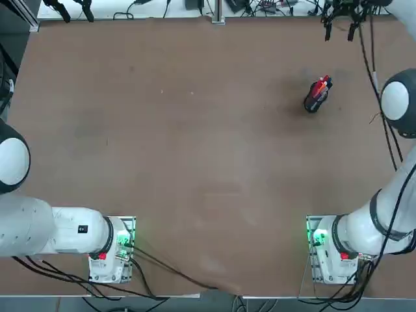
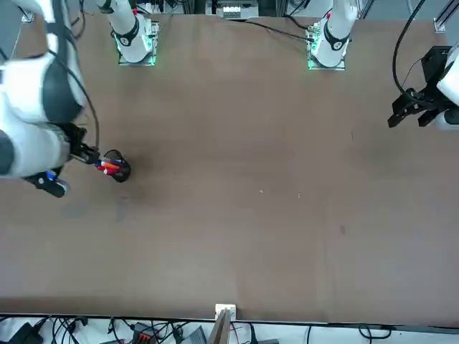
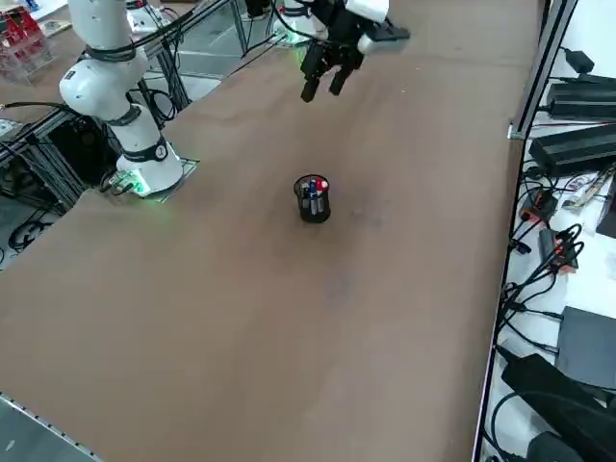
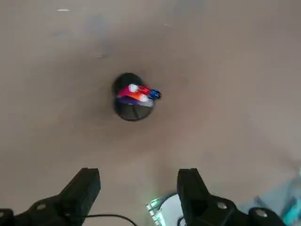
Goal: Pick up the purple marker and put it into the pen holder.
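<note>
The pen holder (image 4: pixel 133 107) is a small black round cup standing upright on the brown table (image 1: pixel 195 162), also seen in the top view (image 1: pixel 314 103) and the right side view (image 3: pixel 313 205). Red and orange pens stick out of it, along with one blue-purple end (image 4: pixel 154 94); I cannot tell whether that end is the purple marker. No marker lies on the table in any view. My right gripper (image 4: pixel 138 179) hangs high above the holder, open, with nothing between its fingers. It also shows from overhead (image 1: pixel 339 34) and from the side (image 3: pixel 322 91).
Cables and power bricks (image 3: pixel 577 144) lie along the table's far edge beyond a metal rail. The right arm's base (image 1: pixel 328 250) stands at the near edge, and its elbow (image 1: pixel 400 101) hangs over the right side.
</note>
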{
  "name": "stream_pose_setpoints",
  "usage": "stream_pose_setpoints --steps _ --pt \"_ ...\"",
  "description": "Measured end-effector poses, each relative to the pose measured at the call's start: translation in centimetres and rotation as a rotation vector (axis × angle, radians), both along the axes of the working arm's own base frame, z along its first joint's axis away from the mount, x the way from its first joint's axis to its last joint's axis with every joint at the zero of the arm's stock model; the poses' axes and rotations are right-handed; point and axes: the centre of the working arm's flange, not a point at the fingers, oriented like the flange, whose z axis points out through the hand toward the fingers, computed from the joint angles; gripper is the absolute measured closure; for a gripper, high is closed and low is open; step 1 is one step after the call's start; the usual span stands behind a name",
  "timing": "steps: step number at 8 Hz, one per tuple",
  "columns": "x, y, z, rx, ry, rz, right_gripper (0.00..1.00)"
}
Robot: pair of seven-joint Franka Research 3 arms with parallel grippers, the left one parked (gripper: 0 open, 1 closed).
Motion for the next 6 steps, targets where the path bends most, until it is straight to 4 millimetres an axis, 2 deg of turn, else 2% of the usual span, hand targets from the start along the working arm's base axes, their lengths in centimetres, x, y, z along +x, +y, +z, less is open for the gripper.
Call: stream_pose_setpoints --steps 3,4,6 --pt "-0.5 -1.9 3.6 0.148 -0.151 0.208 0.00" --pt "-1.2 -2.1 4.5 0.165 -0.198 0.269 0.00" --pt "-4.3 -2.3 5.9 0.176 -0.240 0.351 0.00"
